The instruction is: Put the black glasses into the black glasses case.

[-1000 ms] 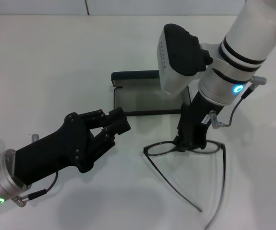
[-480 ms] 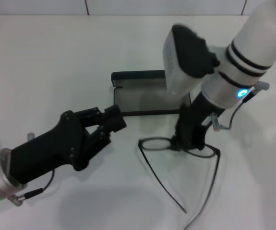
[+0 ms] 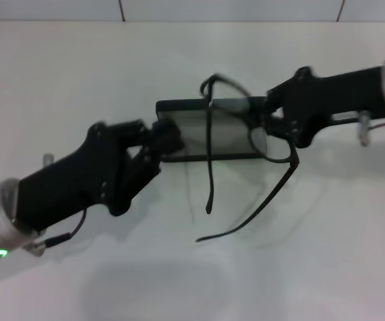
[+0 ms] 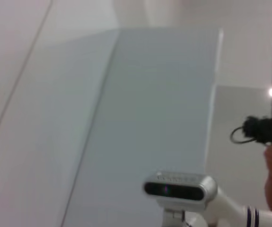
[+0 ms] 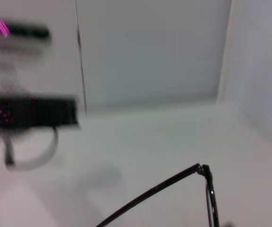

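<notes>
The black glasses [image 3: 209, 174] hang in the air over the black glasses case [image 3: 182, 105], tilted, with both temple arms unfolded and pointing down toward the table's near side. My right gripper [image 3: 264, 128] reaches in from the right and is shut on the frame near one lens. The case lies open on the white table, grey lining up, lid at the far side. My left gripper [image 3: 162, 137] hangs well above the case's left end, not touching it. One temple arm of the black glasses [image 5: 150, 191] crosses the right wrist view.
The white table [image 3: 78, 67] spreads around the case, with a tiled wall edge at the back. The left wrist view points upward at a wall and the robot's right wrist camera [image 4: 180, 189].
The right gripper has lifted the glasses off the table and swung them up and back over the open case. The left gripper has moved up a little, still above the case's left end.
</notes>
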`<action>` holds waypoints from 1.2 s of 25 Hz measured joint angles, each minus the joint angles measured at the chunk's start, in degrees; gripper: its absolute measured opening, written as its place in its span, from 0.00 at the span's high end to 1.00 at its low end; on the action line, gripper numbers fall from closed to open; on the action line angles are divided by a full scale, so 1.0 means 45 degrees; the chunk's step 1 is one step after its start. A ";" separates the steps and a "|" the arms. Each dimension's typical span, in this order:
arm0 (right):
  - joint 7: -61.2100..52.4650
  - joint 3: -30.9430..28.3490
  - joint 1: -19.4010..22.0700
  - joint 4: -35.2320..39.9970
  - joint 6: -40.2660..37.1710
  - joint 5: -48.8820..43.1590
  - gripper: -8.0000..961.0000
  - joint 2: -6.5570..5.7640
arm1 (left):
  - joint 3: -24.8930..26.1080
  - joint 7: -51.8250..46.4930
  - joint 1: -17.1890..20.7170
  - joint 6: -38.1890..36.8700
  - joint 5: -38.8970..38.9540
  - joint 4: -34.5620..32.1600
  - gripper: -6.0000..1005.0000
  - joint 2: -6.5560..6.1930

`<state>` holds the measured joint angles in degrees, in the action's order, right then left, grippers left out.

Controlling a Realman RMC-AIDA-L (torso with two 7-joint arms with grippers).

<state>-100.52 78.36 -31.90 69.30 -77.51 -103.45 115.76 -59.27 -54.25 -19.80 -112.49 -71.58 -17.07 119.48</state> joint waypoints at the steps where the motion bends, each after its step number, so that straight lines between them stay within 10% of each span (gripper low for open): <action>1: 0.0724 -0.0219 0.0440 -0.0142 -0.0082 0.0985 0.90 0.0000 | -0.0004 -0.0014 -0.0240 -0.0016 0.0000 0.0000 0.83 0.0005; 6: 0.2872 -0.0343 0.1181 -0.1312 -0.0692 0.3763 0.90 -0.0029 | -0.0117 -0.0110 -0.1047 -0.0200 -0.0026 0.0050 0.83 0.0047; 9: 0.3079 -0.0346 0.0881 -0.1995 -0.0878 0.3974 0.90 -0.0025 | -0.0305 -0.0113 -0.1516 -0.0306 -0.0097 0.0136 0.95 0.0089; 30: 0.4141 -0.0292 -0.0187 -0.3532 -0.1740 0.5037 0.90 0.0036 | -0.0502 -0.0043 -0.2293 0.0512 -0.0374 0.1239 0.95 0.0168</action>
<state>-81.89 77.05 -32.74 53.41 -85.34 -80.78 115.92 -61.53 -54.44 -30.12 -110.19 -73.27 -11.49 120.23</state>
